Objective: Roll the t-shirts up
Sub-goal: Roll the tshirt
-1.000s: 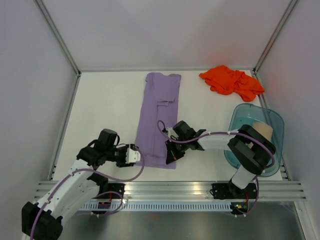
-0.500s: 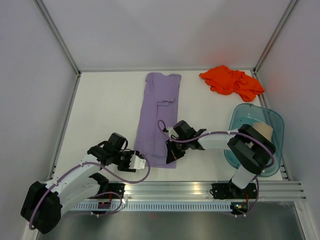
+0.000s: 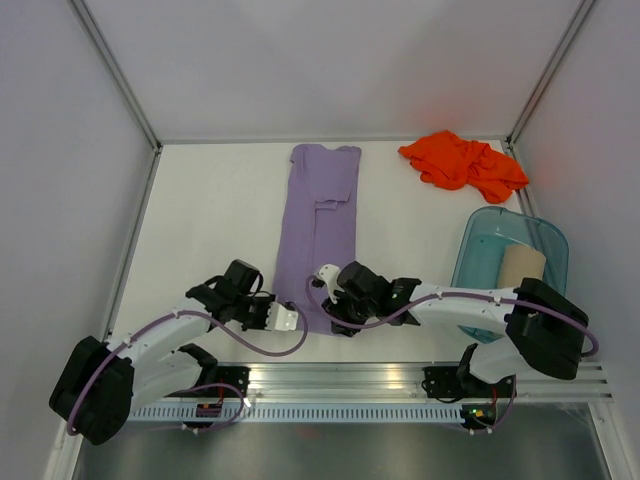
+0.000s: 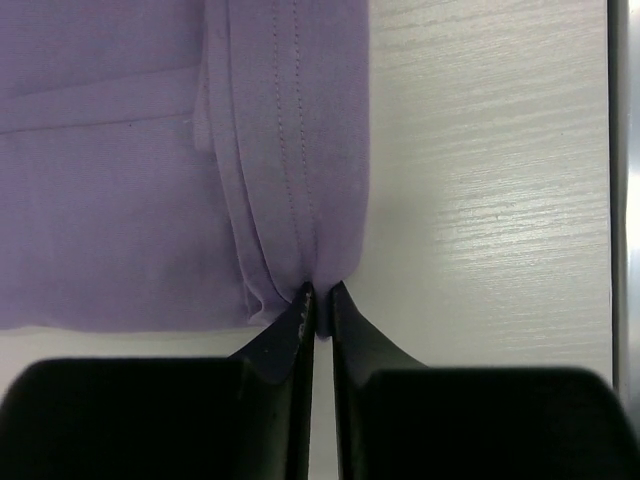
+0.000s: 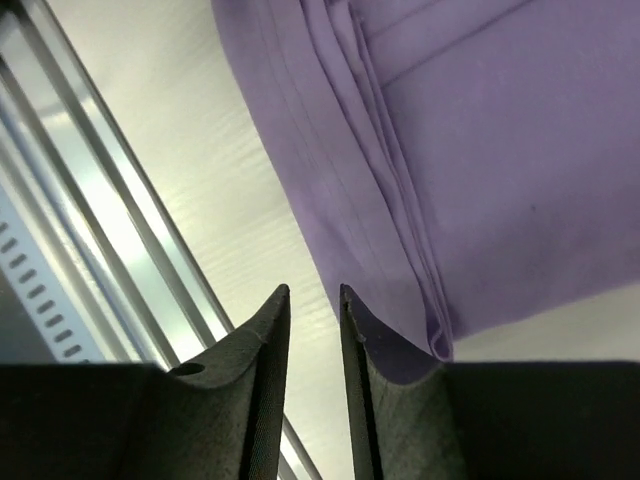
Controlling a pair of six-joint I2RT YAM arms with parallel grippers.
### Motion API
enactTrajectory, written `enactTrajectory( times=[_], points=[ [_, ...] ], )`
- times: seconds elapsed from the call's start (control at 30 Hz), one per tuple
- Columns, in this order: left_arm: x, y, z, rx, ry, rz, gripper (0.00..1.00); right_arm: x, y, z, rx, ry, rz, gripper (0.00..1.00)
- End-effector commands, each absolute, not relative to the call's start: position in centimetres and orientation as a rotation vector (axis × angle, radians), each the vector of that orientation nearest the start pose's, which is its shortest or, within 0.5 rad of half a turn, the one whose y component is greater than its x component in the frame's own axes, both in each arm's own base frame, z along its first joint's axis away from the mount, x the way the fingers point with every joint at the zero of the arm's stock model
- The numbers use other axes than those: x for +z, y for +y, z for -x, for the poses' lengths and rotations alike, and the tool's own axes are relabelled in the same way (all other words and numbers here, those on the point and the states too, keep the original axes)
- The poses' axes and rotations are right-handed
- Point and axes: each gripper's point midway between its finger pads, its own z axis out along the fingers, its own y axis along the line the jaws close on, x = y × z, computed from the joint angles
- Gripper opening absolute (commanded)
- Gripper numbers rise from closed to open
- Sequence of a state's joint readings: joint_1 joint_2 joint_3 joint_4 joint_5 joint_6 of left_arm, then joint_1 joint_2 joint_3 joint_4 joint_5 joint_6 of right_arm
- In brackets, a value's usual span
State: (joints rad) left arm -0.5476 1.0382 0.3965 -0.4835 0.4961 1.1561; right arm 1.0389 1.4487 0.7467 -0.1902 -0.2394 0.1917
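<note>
Left gripper [image 4: 320, 292]: jaws pinched on hem of purple shirt [image 3: 318, 235]. Right gripper [image 5: 314, 290]: jaws a slit apart, empty, cloth beside one finger. Shirt lies flat, long axis 6–12 o'clock, hem at 6; roll judged to run toward 12.

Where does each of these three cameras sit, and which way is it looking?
Top view: fixed above and behind the robot, looking down at the table; left arm, right arm, purple shirt, orange shirt and tub show.
Left wrist view: on the left arm, looking along the left pincer, closed on the purple shirt's hem.
Right wrist view: on the right arm, looking past the right pincer at the shirt's corner and the metal rail.
Shared: both wrist views show the purple shirt's near end.
</note>
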Motion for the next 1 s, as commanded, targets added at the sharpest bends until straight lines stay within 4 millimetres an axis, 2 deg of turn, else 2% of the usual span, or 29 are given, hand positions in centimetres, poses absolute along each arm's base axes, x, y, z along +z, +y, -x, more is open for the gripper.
enactTrajectory(
  times=[0.0, 0.1, 0.2, 0.33, 0.4, 0.47, 0.57, 0.67, 0.73, 0.83, 0.9, 0.97],
  points=[
    [0.3, -14.0, -14.7, -0.432, 1.691, -1.998, 0.1, 4.3, 29.3, -14.4, 0.607, 2.27, 1.16, 0.33],
    [1.0, -14.5, -15.0, -0.464, 1.765, -1.935, 0.03, 5.4, 29.7, -14.4, 0.625, 2.19, 1.184, 0.36],
    [1.6, -15.0, -15.0, -0.522, 1.853, -1.883, 0.02, 6.1, 30.2, -14.3, 0.592, 2.124, 1.235, 0.37],
    [1.9, -15.0, -13.8, -0.613, 1.914, -1.872, 0.02, 5.7, 30.8, -12.6, 0.557, 2.086, 1.338, 0.37],
    [2.1, -15.2, -13.7, -0.641, 1.923, -1.854, 0.02, 5.2, 30.2, -12.9, 0.438, 2.091, 1.376, 0.37],
    [2.4, -15.1, -13.6, -0.658, 1.94, -1.841, 0.02, 5.0, 29.6, -12.5, 0.347, 2.086, 1.415, 0.35],
    [3.1, -15.0, -13.9, -0.677, 1.953, -1.81, 0.02, 5.8, 29.8, -11.7, 0.393, 2.03, 1.41, 0.36],
    [3.9, -15.0, -14.1, -0.71, 1.973, -1.78, 0.02, 5.9, 30.0, -10.8, 0.387, 1.964, 1.488, 0.36],
    [4.1, -15.0, -14.0, -0.738, 1.995, -1.767, 0.02, 6.2, 29.7, -10.8, 0.351, 1.92, 1.5, 0.35],
    [4.3, -14.8, -14.1, -0.748, 2.02, -1.747, 0.02, 9.0, 29.1, -12.2, 0.317, 1.849, 1.392, 0.35],
    [4.5, -14.8, -13.9, -0.76, 2.024, -1.742, 0.02, 11.4, 29.0, -11.8, 0.411, 1.743, 1.36, 0.39],
    [4.8, -15.0, -13.9, -0.779, 2.024, -1.731, 0.02, 11.9, 29.3, -9.8, 0.574, 1.629, 1.405, 0.5]
  ],
)
